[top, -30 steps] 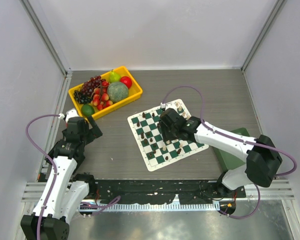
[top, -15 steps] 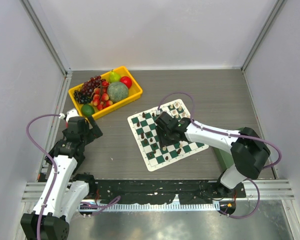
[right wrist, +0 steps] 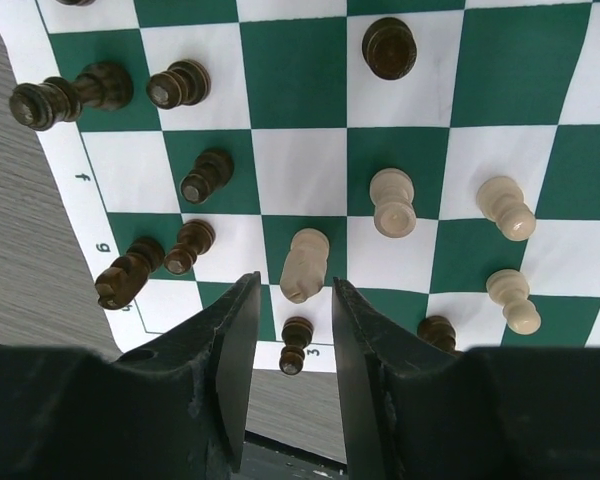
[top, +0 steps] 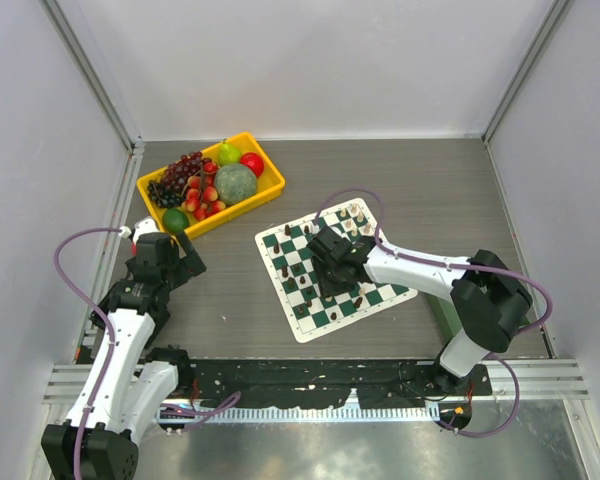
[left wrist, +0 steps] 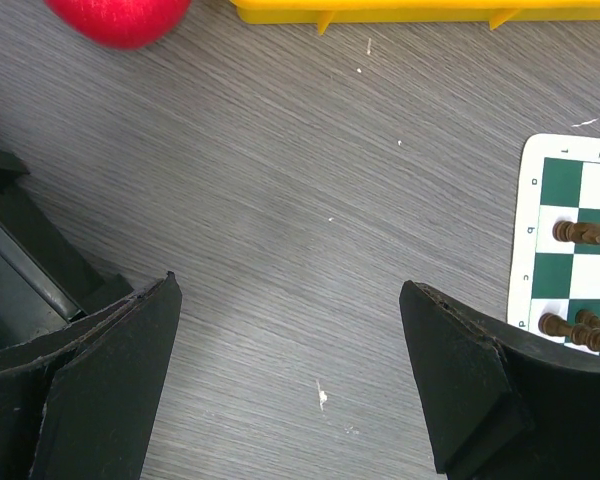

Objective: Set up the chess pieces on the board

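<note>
R claw [right wrist: 295,290] hangs low over the board [right wrist: 300,40]. Its fingers [right wrist: 225,370] are a narrow gap apart and clamped on nothing. Btwn them, touching neither as far as the wrist view shows, is a small dark pawn [right wrist: 295,345] on the board's white border. Just ahead of the tips stands a cream piece [right wrist: 302,265], upright, on a green square. Further ahead, on the view-right finger's side, stand three more cream pieces [right wrist: 392,200], spaced apart. On the view-left finger's side is a loose bunch of dark pieces [right wrist: 188,247], some leaning, near the board edge. A lone dark piece [right wrist: 390,47] stands far ahead on a white square. One more dark piece [right wrist: 435,332] is just beside the view-right finger, partly hidden.

From the top cam, a green tray [top: 448,318] sits well to the right of the R claw, mostly under the forearm.

L claw [left wrist: 290,288] has its fingers spread wide and holds nothing, w/ bare tabletop [left wrist: 280,200] btwn them. It is well apart from the board. Only a board corner shows past the view-right finger, w/ a few dark figures [left wrist: 580,232] on it. Ahead of the tips is the yellow tray [left wrist: 420,10] rim. A red fruit [left wrist: 120,15] is ahead on the view-left side, cut by the frame. Can't tell if it's in the tray.
</note>
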Tool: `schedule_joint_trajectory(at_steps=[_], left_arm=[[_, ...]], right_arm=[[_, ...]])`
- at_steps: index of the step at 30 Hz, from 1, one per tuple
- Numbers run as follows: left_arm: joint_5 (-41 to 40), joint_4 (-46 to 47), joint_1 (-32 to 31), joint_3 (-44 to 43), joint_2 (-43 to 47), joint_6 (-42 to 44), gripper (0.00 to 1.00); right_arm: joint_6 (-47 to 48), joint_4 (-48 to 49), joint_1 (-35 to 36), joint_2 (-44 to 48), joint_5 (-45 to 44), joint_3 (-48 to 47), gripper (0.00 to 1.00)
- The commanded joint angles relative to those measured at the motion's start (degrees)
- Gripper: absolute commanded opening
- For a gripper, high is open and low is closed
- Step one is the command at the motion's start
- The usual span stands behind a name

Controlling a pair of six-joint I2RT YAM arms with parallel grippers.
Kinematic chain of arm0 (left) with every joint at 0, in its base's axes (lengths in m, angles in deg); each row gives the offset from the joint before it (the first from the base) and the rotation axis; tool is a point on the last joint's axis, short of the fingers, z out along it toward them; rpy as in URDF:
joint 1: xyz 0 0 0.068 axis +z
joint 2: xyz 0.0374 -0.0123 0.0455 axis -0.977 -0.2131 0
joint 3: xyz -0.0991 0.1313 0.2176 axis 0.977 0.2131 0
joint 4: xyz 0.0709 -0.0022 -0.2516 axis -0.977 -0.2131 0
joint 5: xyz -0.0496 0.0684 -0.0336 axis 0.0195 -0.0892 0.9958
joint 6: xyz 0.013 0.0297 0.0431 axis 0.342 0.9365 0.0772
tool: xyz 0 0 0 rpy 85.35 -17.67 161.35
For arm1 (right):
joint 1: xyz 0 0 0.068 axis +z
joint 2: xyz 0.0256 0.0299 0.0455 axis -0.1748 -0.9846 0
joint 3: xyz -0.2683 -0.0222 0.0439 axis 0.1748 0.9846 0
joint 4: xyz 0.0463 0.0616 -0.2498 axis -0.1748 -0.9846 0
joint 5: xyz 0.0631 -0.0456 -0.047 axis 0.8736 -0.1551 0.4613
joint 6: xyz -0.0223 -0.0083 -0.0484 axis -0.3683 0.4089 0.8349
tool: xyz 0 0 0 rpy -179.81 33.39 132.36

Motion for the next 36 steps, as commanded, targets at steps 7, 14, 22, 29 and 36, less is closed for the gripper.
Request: schedule_joint_trajectory(at_steps=[7,14,22,29,36], left_arm=[[0.7,1.8,0.3,-0.6,-0.2,-0.4,0.99],[0.7,1.9,0.3,-0.4,-0.3,-0.3,0.99],[-0.3,1.6,0.3,-0.3,0.0,-0.1,0.99],[-0.1,1.5,0.3,-0.4,0.0,0.1,0.99],[-0.2,1.4,0.3,-0.4,0.1,0.1,0.99]], right_arm=[[-0.5,0.1,0.3,-0.8,-0.7,-0.8,0.39],[-0.2,0.9,0.3,-1.0,-1.4,-1.1,0.39],[0.0,1.5,0.3,-1.2,-1.6,-0.9,0.34],[0.0,1.7,0.3,-1.2,-2.5,-1.1,0.37],[0.2,1.9,0.4,-1.4,-2.7,-1.2,0.32]])
